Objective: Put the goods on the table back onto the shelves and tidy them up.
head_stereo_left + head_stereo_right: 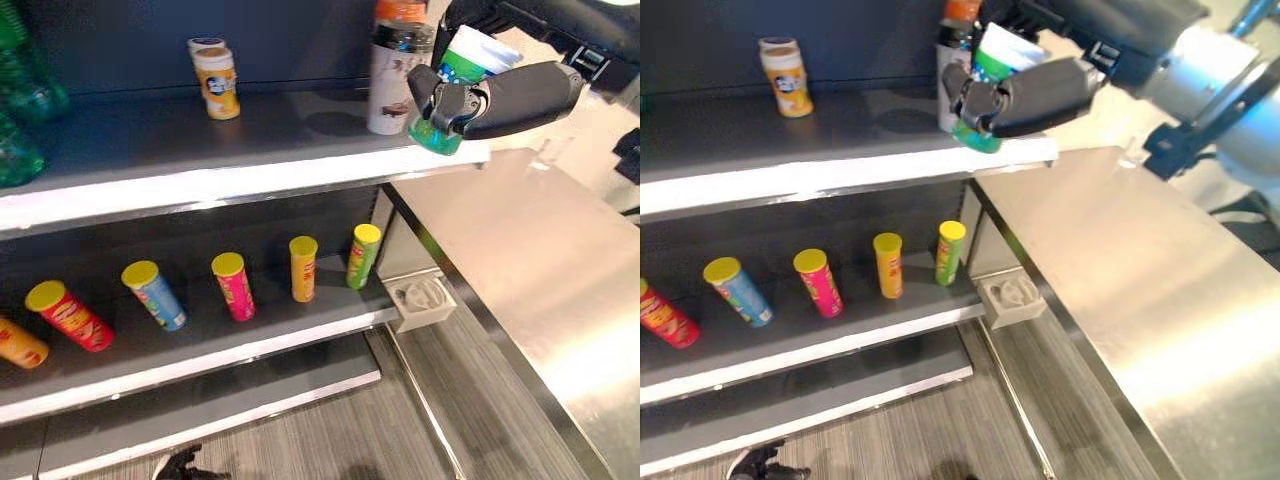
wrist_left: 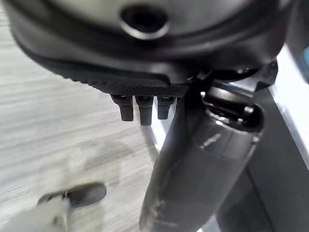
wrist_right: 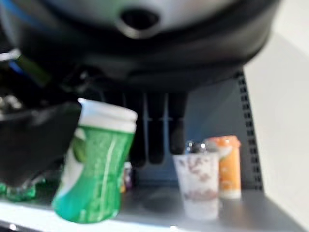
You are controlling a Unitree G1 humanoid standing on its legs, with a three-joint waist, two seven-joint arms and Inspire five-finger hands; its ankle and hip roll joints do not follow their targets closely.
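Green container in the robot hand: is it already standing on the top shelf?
No, the right robot hand holds the green container tilted above the top shelf's front edge.

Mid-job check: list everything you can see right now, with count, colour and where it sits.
Green container: 1, green with white lid, held tilted over upper shelf's right end.
White cup: 1, upper shelf, beside it.
Orange-capped bottle: 1, behind the cup.
Yellow jar: 1, upper shelf, at the back.
Green bottles: green, upper shelf's left end, count unclear.
Chip cans: 6, yellow-lidded, lower shelf.
Steel table: 1, right.
Right hand: grips container.
Left hand: low, near floor.
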